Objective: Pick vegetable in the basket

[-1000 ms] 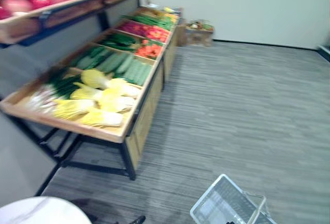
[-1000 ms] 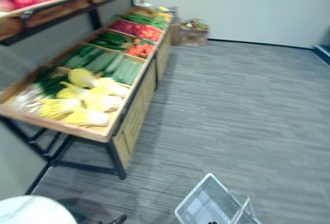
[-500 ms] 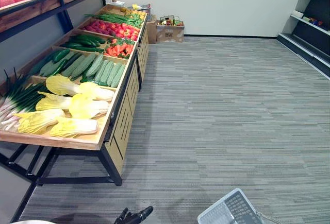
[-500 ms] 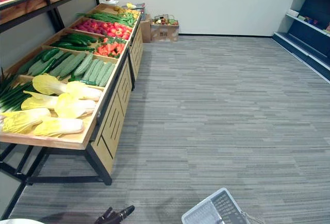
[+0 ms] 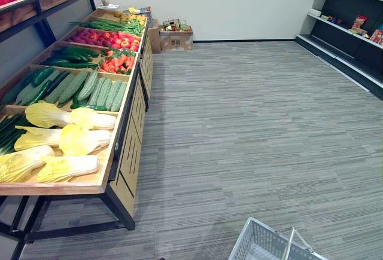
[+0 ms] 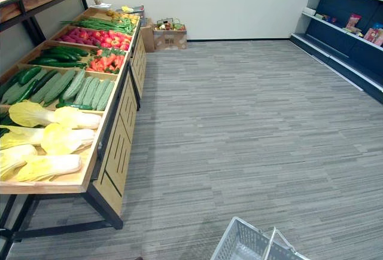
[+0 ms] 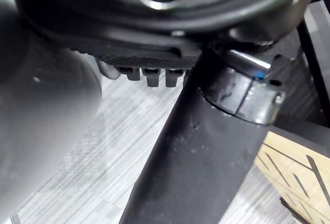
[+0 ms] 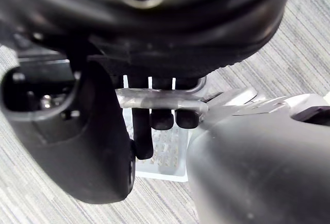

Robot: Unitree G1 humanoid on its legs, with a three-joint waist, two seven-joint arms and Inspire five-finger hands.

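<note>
Wooden stand holds cucumbers lying lengthwise along it.

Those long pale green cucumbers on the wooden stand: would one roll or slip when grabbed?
The long pale green cucumbers look stiff and round, so one would probably roll if nudged. Their skin looks smooth, maybe slippery. Packed side by side on the wooden stand, neighbours likely hold them in place.

Matt wooden produce stand, white plastic mesh basket.
</note>
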